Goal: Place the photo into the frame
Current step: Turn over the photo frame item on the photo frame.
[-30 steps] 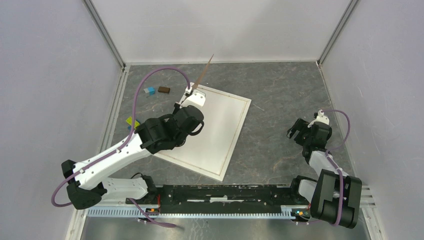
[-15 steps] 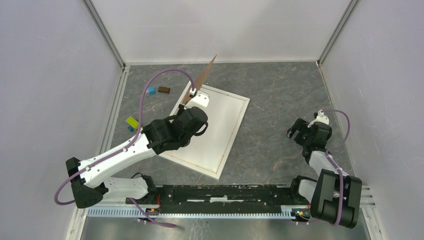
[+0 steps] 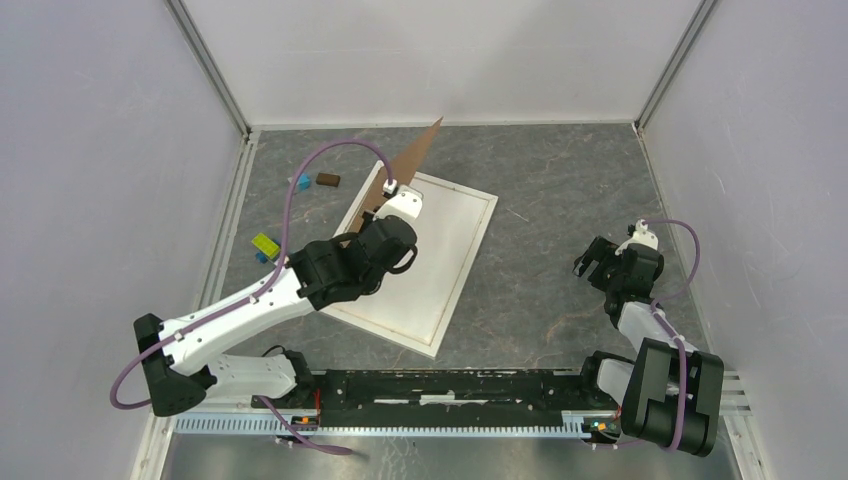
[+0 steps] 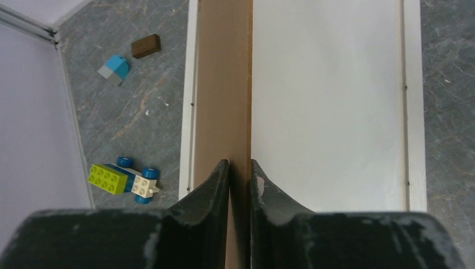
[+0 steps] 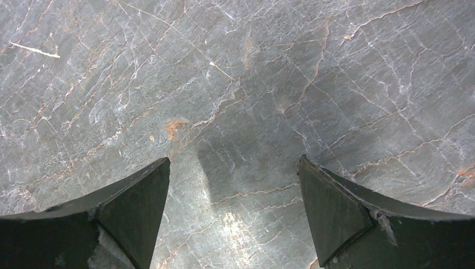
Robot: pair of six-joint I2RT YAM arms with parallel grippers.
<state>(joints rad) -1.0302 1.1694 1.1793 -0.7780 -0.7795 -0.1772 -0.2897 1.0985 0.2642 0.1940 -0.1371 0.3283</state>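
Here, grey marbled tabletop (image 3: pixel 560 180), pale walls (image 3: pixel 100 150), left fingers (image 4: pixel 210 190) apparently pinching brown board (image 4: pixel 221 84), right fingers (image 5: pixel 134 196) wide.

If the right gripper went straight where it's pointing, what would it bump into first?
Most likely the grey table. The right gripper points down at it, open and empty, with nothing else in the way in its wrist view.
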